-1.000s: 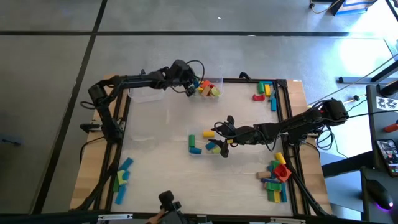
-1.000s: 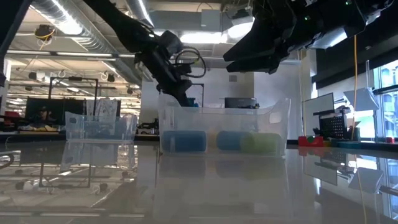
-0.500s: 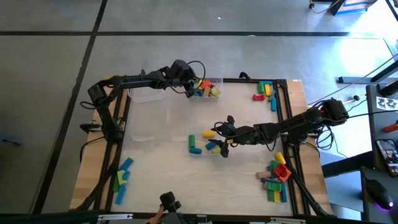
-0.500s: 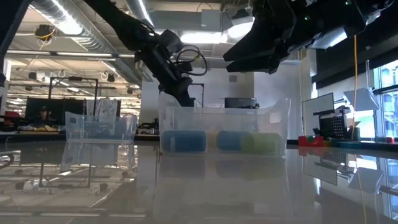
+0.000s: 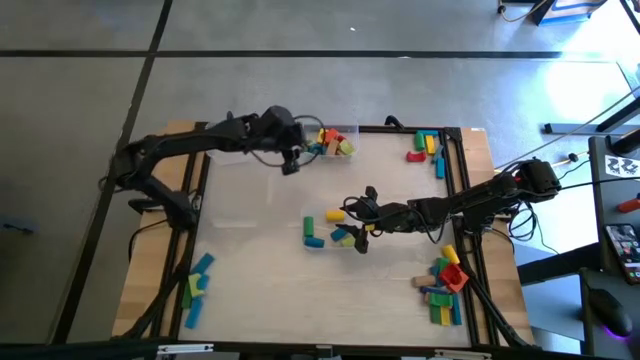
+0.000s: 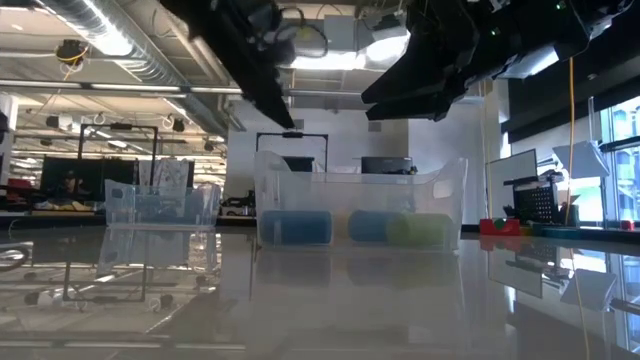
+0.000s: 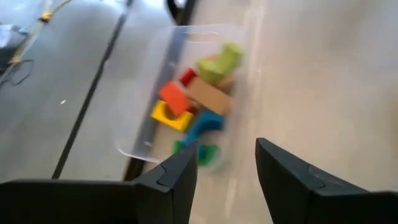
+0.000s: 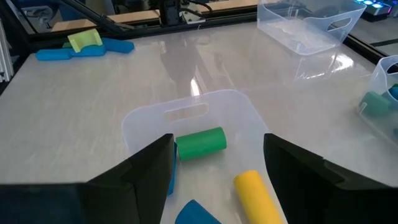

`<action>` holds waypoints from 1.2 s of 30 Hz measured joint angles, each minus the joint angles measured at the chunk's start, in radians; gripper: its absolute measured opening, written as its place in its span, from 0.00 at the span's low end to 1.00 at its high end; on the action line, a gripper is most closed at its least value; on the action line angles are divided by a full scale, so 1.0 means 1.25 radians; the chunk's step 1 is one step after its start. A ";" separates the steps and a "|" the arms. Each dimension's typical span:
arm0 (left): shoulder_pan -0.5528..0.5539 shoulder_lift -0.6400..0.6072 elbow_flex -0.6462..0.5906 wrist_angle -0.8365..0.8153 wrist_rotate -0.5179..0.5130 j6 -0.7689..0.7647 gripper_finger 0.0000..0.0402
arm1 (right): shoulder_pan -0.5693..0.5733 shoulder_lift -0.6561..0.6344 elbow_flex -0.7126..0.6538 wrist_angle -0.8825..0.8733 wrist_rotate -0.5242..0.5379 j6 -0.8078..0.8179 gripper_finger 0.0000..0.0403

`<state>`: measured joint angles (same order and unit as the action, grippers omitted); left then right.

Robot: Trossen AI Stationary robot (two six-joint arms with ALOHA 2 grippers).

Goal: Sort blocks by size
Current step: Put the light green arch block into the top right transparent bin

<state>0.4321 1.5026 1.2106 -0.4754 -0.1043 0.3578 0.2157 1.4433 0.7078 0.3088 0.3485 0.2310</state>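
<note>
Blocks of several colours [image 5: 332,144] lie in a clear tub [image 7: 140,133] at the table's far edge. My left gripper [image 5: 292,164] hangs open beside that tub, on its left and above table height, with nothing between its fingers [image 7: 224,152]. In a second clear tub [image 8: 186,102] at mid table lie a green cylinder [image 8: 200,143], a yellow one [image 8: 254,190] and blue blocks. My right gripper [image 5: 351,222] hovers open over this tub, its fingers either side of the blocks without touching them [image 8: 217,146].
Loose block piles lie at the near left [image 5: 195,288], the near right [image 5: 445,285] and the far right [image 5: 428,148]. One more clear tub stands on the left side [image 5: 236,152] [image 8: 308,25]. Bare tabletop lies between the two arms.
My left gripper has drawn back out of the far tub toward the table's left edge and risen well above the tub's rim. A blue block now shows in the tub where the fingers were. My right arm has kept still.
</note>
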 joint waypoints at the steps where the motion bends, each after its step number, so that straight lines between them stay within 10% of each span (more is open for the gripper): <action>1: -0.017 -0.017 0.000 -0.026 0.000 -0.001 0.38 | 0.000 0.000 0.000 0.000 0.000 0.000 0.61; 36: -0.673 -0.165 -0.001 -0.639 0.000 -0.671 0.37 | 0.000 0.000 0.000 -0.018 -0.001 0.011 0.61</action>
<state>-0.4085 1.2964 1.2098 -1.2740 -0.1040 -0.4808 0.2161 1.4433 0.7078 0.2859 0.3477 0.2453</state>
